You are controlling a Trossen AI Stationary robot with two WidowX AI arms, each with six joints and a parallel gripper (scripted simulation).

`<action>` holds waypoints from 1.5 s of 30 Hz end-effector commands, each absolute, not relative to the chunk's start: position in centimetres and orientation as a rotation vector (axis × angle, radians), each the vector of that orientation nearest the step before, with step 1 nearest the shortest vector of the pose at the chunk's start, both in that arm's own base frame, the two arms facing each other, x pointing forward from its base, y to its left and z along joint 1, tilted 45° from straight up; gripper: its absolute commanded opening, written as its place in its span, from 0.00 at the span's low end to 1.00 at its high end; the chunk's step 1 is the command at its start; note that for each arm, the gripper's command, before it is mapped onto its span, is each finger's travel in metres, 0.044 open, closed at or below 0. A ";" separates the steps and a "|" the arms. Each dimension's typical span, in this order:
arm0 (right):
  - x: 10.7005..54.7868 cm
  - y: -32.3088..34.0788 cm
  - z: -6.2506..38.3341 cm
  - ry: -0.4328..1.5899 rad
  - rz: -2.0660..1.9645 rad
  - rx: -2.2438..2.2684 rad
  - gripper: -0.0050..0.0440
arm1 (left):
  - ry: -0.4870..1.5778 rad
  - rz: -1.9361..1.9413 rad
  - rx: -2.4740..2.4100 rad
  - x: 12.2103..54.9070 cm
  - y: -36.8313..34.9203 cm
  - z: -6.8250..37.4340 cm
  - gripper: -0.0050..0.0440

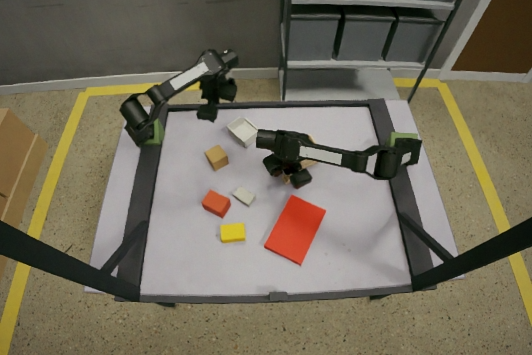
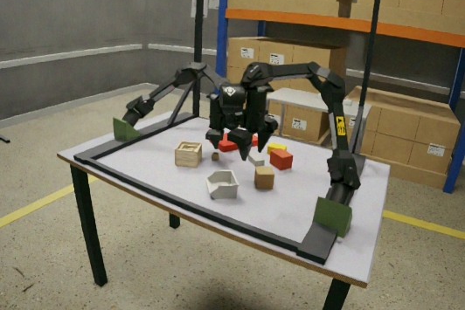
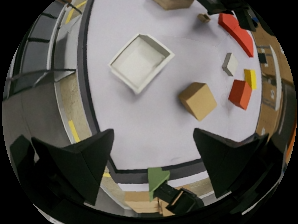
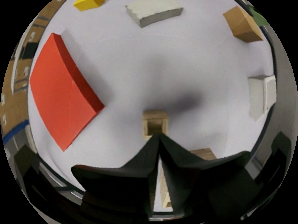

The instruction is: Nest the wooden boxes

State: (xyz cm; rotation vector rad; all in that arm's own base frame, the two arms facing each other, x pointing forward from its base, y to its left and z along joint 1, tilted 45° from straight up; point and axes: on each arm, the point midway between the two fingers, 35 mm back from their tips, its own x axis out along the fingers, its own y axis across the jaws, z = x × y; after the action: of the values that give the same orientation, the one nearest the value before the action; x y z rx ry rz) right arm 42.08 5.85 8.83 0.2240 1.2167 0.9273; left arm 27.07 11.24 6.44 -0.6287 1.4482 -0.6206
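Small wooden box (image 1: 286, 179) (image 2: 215, 156) (image 3: 203, 18) (image 4: 155, 115) sat on the table beside the larger wooden nest (image 2: 188, 155) (image 3: 173, 3) (image 4: 202, 152), w/ its opening prob. up, though the fingers crowded the view. R gripper (image 1: 286, 171) (image 2: 215, 147) (image 4: 159, 135) hung just over it, fingertips pressed together on nothing; L gripper (image 1: 217, 102) (image 2: 253, 154) (image 3: 153, 131) hovered off near the white tray (image 1: 243, 131) (image 2: 223, 188) (image 3: 141, 60) (image 4: 262, 95), fingers spread, nothing held. Main risk: coming down w/o opening R fingers would poke or tip the box; a crooked drop later could leave it leaning on the nest's inner rim. Surface: pale, smooth tabletop (image 1: 360, 235) (image 2: 144, 179), dark frame rails, soft shadows, red slab (image 1: 296, 230) (image 4: 62, 95) etc. on it. Room: workshop/storeroom, grey walls, speckled floor w/ yellow lines, stacked cartons, shelving w/ grey bins.
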 end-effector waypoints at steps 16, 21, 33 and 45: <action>42.0 8.1 6.7 1.228 0.931 0.225 0.15 | 1.434 -0.617 -0.615 27.4 11.6 6.8 0.92; 42.3 8.0 7.5 1.207 0.932 0.214 0.29 | 1.434 -0.617 -0.615 27.4 11.6 6.8 0.92; 42.3 8.0 7.5 1.207 0.932 0.214 0.29 | 1.434 -0.617 -0.615 27.4 11.6 6.8 0.92; 42.5 7.1 7.8 1.211 0.929 0.212 0.29 | 1.434 -0.617 -0.615 27.4 11.6 6.8 0.92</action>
State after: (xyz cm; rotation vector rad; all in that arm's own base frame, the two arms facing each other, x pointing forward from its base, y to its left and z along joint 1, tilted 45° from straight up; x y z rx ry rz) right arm 42.05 7.83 7.09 0.2240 1.2244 0.9343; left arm 27.05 11.22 6.46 -0.6287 1.4484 -0.6218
